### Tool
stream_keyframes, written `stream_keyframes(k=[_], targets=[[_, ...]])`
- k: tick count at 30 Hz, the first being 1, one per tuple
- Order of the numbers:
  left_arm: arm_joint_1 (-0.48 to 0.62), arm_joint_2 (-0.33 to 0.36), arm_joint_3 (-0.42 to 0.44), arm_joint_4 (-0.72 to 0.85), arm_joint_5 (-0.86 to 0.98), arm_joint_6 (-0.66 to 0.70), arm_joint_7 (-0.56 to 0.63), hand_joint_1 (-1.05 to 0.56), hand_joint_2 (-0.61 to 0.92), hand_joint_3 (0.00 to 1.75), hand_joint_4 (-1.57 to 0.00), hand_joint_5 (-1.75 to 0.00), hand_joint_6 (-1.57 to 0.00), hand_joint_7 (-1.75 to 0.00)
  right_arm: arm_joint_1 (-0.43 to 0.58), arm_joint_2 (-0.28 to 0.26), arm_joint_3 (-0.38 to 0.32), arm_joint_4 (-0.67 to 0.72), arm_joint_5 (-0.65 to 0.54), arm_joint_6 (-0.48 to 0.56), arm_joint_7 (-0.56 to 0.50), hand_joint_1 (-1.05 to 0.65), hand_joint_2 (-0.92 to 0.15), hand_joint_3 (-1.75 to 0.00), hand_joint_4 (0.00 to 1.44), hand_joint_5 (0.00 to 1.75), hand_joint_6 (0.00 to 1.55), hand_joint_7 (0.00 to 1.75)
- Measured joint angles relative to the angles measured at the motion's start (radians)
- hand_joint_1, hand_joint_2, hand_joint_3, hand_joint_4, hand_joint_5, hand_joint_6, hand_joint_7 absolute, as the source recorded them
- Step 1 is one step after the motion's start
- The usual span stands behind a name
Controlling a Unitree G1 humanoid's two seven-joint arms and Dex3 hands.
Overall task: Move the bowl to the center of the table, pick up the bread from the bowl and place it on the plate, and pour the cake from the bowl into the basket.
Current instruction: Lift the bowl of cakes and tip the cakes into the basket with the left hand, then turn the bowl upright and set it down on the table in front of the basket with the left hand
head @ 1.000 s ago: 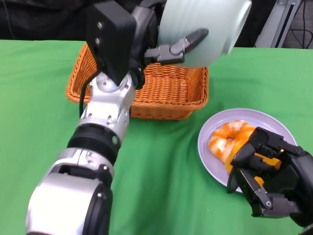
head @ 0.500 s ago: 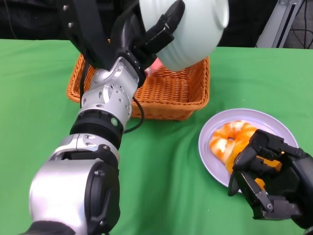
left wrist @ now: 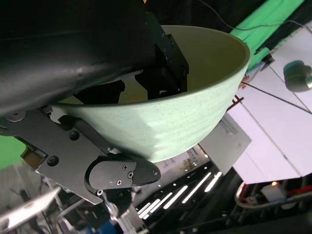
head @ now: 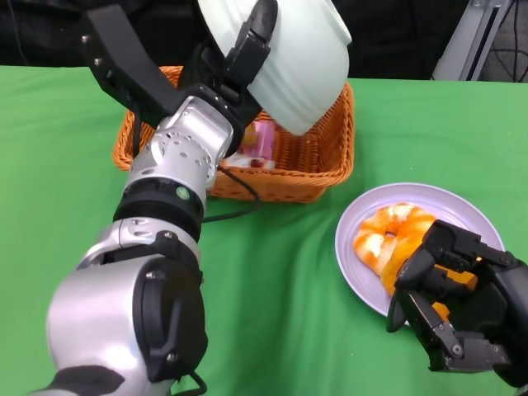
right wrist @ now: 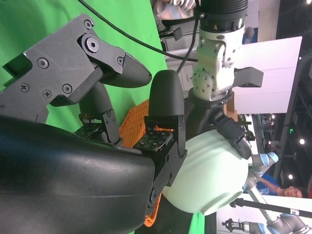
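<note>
One green table [head: 272, 313], one orange basket [head: 318, 157], one pale green bowl [head: 297, 58], one lilac plate [head: 363, 256], one bread [head: 384, 235], one pink cake [head: 260, 140]. Left hand [head: 235, 62] grips bowl rim, fingers inside and outside, bowl tipped steeply above basket. Cake lies in basket, just below bowl and left hand. Right hand [head: 450, 305] holds nothing, fingers loosely curled and apart, over plate's near edge, just beside bread on plate.

Smooth, faintly speckled pale-green bowl [head: 301, 58] with ribbed outer wall, coarse woven orange wicker basket [head: 309, 153], glossy lilac plate [head: 355, 247], matt green cloth table cover [head: 280, 305], brushed silver metal forearm [head: 177, 165]
</note>
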Motion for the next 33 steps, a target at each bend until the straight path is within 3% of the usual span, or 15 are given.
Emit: stream_keyframes(k=[9, 14, 17, 25, 28, 31, 33], targets=[[-0.001, 0.0, 0.05, -0.003, -0.075, 0.08, 0.026, -0.26, 0.92, 0.61, -0.86, -1.74, -0.63, -1.71, -0.001, 0.0, 0.001, 0.001, -0.002, 0.002, -0.001, -0.11, -0.47, -1.09, 0.67, 1.64, 0.6, 1.4], [-0.001, 0.0, 0.053, -0.018, -0.094, 0.11, 0.026, -0.27, 0.92, 0.58, -0.87, -1.74, -0.63, -1.73, -0.001, 0.0, 0.002, 0.002, -0.002, 0.001, -0.001, -0.11, -0.48, -1.09, 0.66, 1.64, 0.6, 1.41], [0.0, 0.0, 0.038, -0.037, -0.089, 0.11, 0.026, -0.26, 0.92, 0.55, -0.88, -1.73, -0.72, -1.64, -0.001, 0.0, 0.002, 0.003, -0.002, -0.004, 0.001, -0.09, -0.48, -1.11, 0.67, 1.64, 0.6, 1.41], [0.012, 0.003, -0.103, -0.197, 0.003, 0.107, -0.05, -0.26, 0.85, 0.65, -0.84, -1.65, -0.78, -1.44, -0.001, 0.0, 0.002, 0.004, -0.004, -0.004, -0.002, -0.11, -0.46, -1.1, 0.69, 1.61, 0.62, 1.39], [0.036, 0.016, -0.171, -0.278, 0.049, 0.107, -0.122, -0.28, 0.91, 0.55, -0.83, -1.59, -0.82, -1.32, -0.002, 0.0, 0.002, 0.005, -0.004, -0.005, -0.002, -0.1, -0.46, -1.11, 0.68, 1.62, 0.62, 1.4], [0.071, 0.037, -0.233, -0.353, 0.087, 0.115, -0.168, -0.28, 0.91, 0.52, -0.84, -1.58, -0.83, -1.31, -0.003, 0.0, 0.002, 0.005, -0.004, -0.006, -0.002, -0.1, -0.45, -1.12, 0.68, 1.63, 0.61, 1.41], [0.097, 0.062, -0.279, -0.412, 0.121, 0.126, -0.194, -0.25, 0.84, 0.65, -0.82, -1.61, -0.81, -1.35, -0.002, 0.0, 0.002, 0.005, -0.004, -0.006, -0.004, -0.1, -0.45, -1.13, 0.68, 1.64, 0.61, 1.42]])
